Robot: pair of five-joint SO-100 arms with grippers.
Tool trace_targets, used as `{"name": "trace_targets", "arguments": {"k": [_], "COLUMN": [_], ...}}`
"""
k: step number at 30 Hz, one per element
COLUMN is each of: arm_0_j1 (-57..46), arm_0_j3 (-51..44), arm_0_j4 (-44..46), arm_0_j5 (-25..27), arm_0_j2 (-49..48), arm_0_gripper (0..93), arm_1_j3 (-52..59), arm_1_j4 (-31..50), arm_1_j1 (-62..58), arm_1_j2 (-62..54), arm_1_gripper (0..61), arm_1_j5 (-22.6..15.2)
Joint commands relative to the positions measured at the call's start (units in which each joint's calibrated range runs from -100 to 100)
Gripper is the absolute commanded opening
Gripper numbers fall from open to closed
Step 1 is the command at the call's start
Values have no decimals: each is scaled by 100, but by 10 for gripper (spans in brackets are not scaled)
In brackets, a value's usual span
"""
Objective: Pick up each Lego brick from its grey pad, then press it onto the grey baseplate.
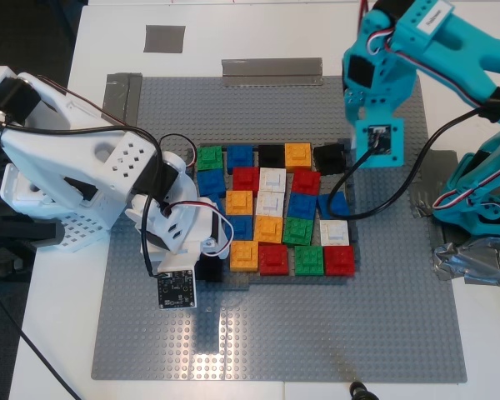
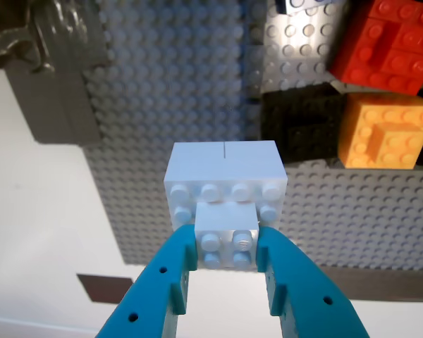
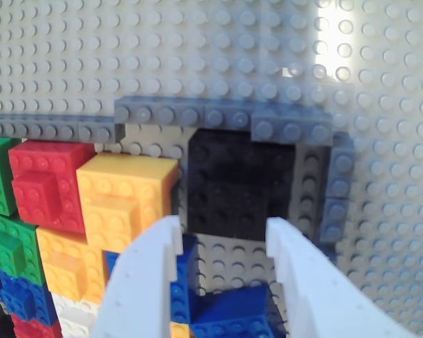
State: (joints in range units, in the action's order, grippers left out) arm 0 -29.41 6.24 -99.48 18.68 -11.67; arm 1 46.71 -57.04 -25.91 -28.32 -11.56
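Note:
My first gripper [image 2: 227,243], teal, is shut on a white brick [image 2: 225,190] and holds it over a bare part of the grey baseplate [image 2: 176,91]. A black brick [image 2: 299,130], an orange brick [image 2: 384,130] and a red one [image 2: 388,42] lie close by. In the exterior view the teal arm [image 1: 375,133] hangs over the exterior view's right top corner of the brick cluster [image 1: 271,208]; its jaws are hidden. My second gripper [image 3: 225,236], white, is open just short of a black brick [image 3: 240,183], with a blue brick [image 3: 225,310] below it.
A thin dark-grey brick frame [image 3: 218,116] borders the cluster. Grey tape strips [image 1: 164,37] lie on the white table beyond the baseplate [image 1: 317,333]. The white arm [image 1: 83,167] stands at the exterior view's left; cables [image 1: 375,187] trail over the bricks.

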Motion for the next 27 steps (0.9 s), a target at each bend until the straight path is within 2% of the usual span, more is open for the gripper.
{"name": "trace_targets", "arguments": {"k": [1,12,20,27], "arm_0_j1": [246,710,950,1051], "arm_0_j3": [-42,-114,-123,-114], "arm_0_j4": [-52,-52,21,21], "arm_0_j5": [-264,-410,-410,-410], "arm_0_j2": [119,643,694,652], "arm_0_gripper": [0,0,0,0], "arm_1_j3": [-378,-748,-1931,-2301], "arm_1_j4": [-49,-618,-1627,-2213], "arm_1_j1": [92,114,556,1274], "arm_1_j2": [-146,-352,-455,-841], "arm_1_gripper": [143,151,173,178], "arm_1_j5": [15,20,294,509]}}
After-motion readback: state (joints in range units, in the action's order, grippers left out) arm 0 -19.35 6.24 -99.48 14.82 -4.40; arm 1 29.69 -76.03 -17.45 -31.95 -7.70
